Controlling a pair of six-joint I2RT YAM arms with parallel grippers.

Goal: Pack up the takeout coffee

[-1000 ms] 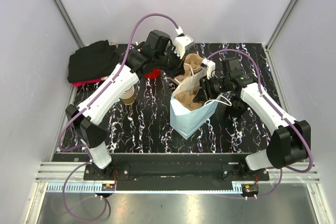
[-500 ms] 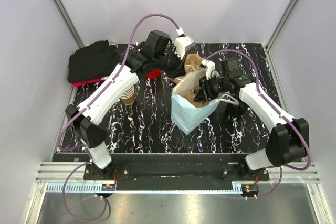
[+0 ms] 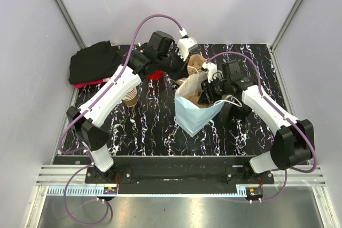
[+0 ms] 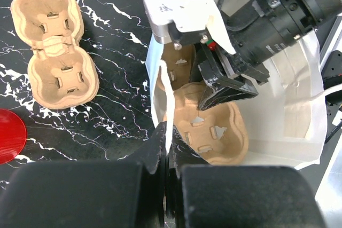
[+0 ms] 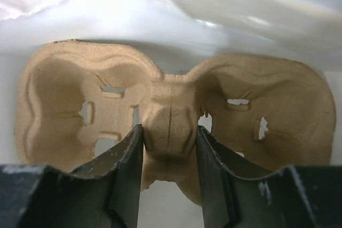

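Observation:
A stack of small tan paper cups stands on the black marble table to the left, half hidden under my left forearm. My left gripper [image 4: 168, 132] is shut on the white handle strip [image 4: 166, 92] of a light blue paper bag [image 3: 192, 118], holding its mouth open. My right gripper [image 5: 170, 137] reaches into the bag and is shut on the centre ridge of a brown pulp cup carrier [image 5: 69, 94]. The left wrist view shows that carrier [image 4: 214, 129] inside the bag below the right gripper [image 4: 224, 86].
A second pulp carrier [image 4: 53, 41] lies on the table behind the bag. A red cup [image 3: 156, 74] stands under the left wrist. A black cloth [image 3: 93, 62] lies at the back left corner. Grey walls enclose the table.
My right gripper has shifted slightly back and left inside the bag with the carrier, and the bag has moved a little with it. The left gripper has kept its hold.

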